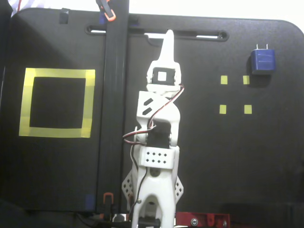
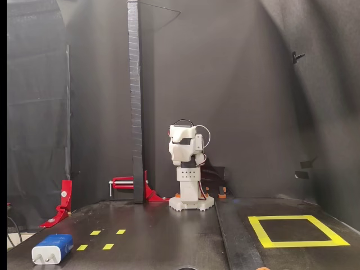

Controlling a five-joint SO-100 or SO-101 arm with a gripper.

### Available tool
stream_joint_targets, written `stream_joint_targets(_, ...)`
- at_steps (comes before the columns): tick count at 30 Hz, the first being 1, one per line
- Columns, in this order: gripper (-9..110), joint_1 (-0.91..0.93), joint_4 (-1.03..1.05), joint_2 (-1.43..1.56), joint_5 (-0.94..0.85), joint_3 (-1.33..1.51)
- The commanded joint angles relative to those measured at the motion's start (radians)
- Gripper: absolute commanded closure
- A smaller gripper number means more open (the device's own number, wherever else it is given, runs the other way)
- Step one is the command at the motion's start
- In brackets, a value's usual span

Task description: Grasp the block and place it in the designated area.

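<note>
The block is dark blue with two pale prongs and lies at the far right of the black table in a fixed view. It also shows at the lower left in the other fixed view. The designated area is a wide yellow tape square on the left, and shows at the right in the other fixed view. My white arm is folded at the table's middle. My gripper points to the far edge, looks shut and empty, and is well apart from both.
Four tiny yellow marks lie just below and left of the block. A black upright post stands left of the arm, with red clamps nearby. A long slot runs along the far edge.
</note>
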Motion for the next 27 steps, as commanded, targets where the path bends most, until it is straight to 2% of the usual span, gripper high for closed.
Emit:
stream_joint_targets(1, 101, 0.017, 0.003, 0.003, -0.005, 0.006)
stream_joint_targets(6, 101, 0.091, 0.017, 0.003, -0.005, 0.006)
stream_joint_targets(22, 101, 0.560, 0.069, 0.003, -0.003, 0.006)
stream_joint_targets(27, 101, 0.658, 0.067, 0.005, 0.000, 0.006)
